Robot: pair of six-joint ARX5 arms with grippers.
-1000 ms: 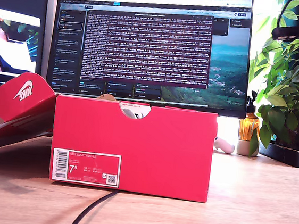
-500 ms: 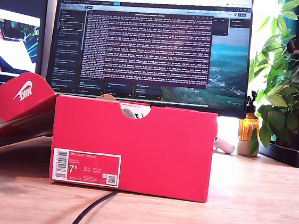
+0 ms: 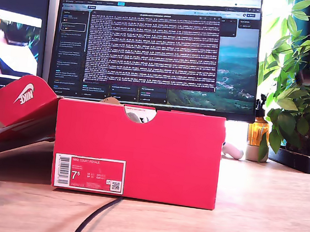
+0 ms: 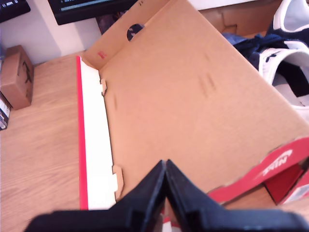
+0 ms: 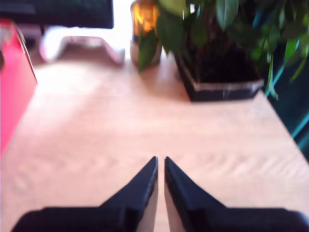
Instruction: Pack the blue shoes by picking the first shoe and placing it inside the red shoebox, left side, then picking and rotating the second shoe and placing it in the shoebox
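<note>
Hovering over the brown inside of the open lid [image 4: 193, 106], my first claw [image 4: 165, 164] is sitting pressed together, pinching nothing. The shoes [image 4: 289, 72] are lying in the box [image 3: 140, 148] beyond the lid, seemingly both packed, so nothing is calling for a grasp. My second claw [image 5: 161, 160], empty and all but pressed together, is hanging over bare tabletop [image 5: 96, 125] near the plant [image 5: 217, 48], clear of the box.

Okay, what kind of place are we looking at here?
Most likely a home-office desk: a wooden desktop, a large monitor full of terminal text, and a potted plant, with the red shoebox in front.
</note>
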